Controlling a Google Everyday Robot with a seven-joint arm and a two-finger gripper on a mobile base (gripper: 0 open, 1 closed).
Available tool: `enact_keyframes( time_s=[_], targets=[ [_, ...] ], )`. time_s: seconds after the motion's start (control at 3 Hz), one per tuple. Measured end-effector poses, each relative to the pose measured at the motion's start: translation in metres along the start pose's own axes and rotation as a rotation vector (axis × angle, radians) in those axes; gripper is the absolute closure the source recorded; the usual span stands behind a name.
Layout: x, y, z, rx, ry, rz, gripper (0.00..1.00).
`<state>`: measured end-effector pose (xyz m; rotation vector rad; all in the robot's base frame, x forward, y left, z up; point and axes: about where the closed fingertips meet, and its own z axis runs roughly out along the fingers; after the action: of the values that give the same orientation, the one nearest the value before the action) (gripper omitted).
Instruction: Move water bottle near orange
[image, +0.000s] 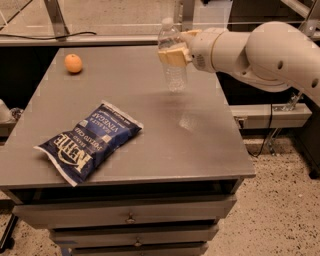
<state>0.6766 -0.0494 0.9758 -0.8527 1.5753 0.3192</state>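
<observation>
One printed thing shows here: a crinkled dark blue chip bag (90, 141) lying flat at the front left of the table (200, 150). It reads "KETTLE" in large white letters, with "SEA SALT & VINEGAR" and "POTATO CHIPS" in smaller ones, all upside down from this view. The table has a smooth, dull grey metal top with drawers and small round knobs below.

The gripper (172, 54) is over the far right of the top, at the end of a rounded cream arm (270, 55) that reaches in from the right. Its tan fingers (169, 56) are clamped around the middle of the bottle (175, 77). That bottle is clear ribbed plastic with a white cap, held upright, its base seemingly just above the surface. No writing on it is legible.

The orange (73, 63), round and smooth, rests at the far left corner, well apart from the bottle.
</observation>
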Motion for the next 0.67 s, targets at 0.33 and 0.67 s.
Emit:
enact_keyframes(
  time_s=[0.33,0.67],
  targets=[
    [-0.009,-0.002,0.041,-0.009,-0.091,0.098,1.0],
    [-0.016,-0.006,0.081,-0.024,-0.151,0.165,1.0]
  ],
)
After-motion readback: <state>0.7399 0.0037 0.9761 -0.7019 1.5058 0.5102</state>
